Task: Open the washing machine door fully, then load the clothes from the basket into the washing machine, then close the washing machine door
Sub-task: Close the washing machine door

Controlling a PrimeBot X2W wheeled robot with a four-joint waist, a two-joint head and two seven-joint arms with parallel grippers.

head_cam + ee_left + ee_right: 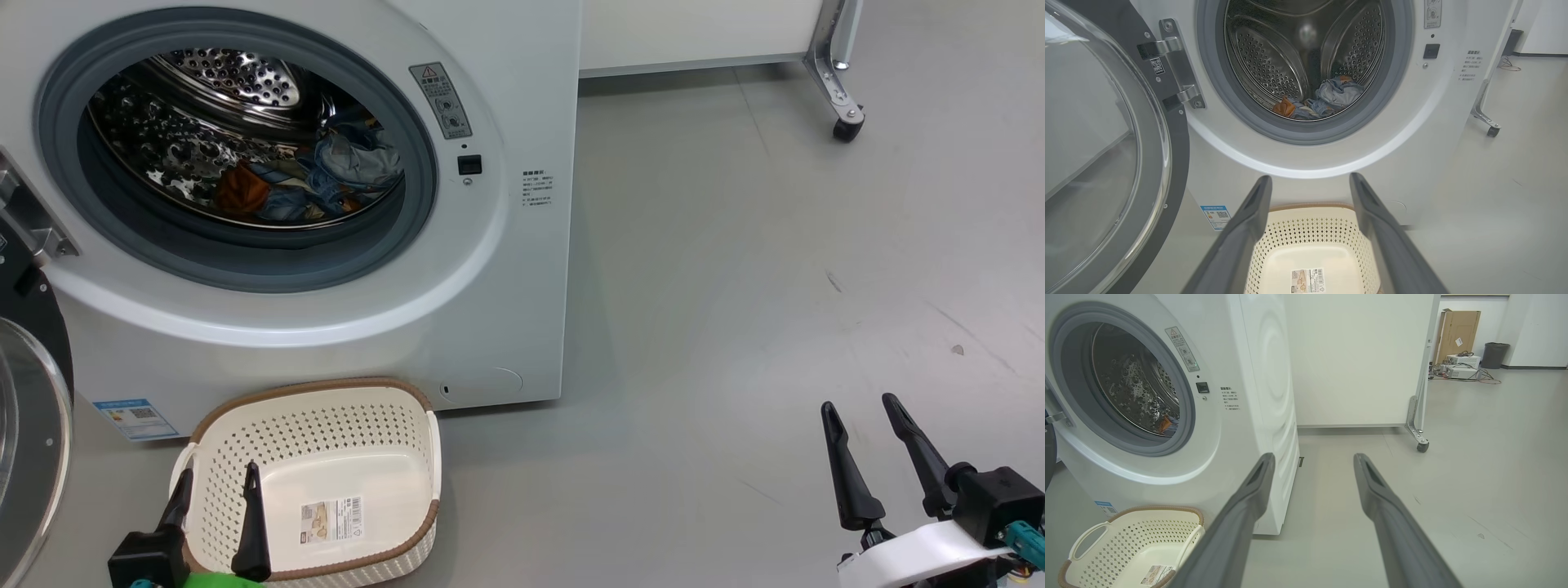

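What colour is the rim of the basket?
Brown, a woven band on the basket; clearest in the head view.

Light was bright, even and soft, falling from overhead. The washing machine (506,310) cast a faint shadow on the floor (735,286) at the head view's centre. Hard glints speckled the steel drum (212,90) at upper left, and the washing machine door (1094,143) carried pale reflections at the left wrist view's left. Both wrist views bowed straight lines near their edges; the left gripper (1310,176) and right gripper (1313,457) looked soft at the bottom.
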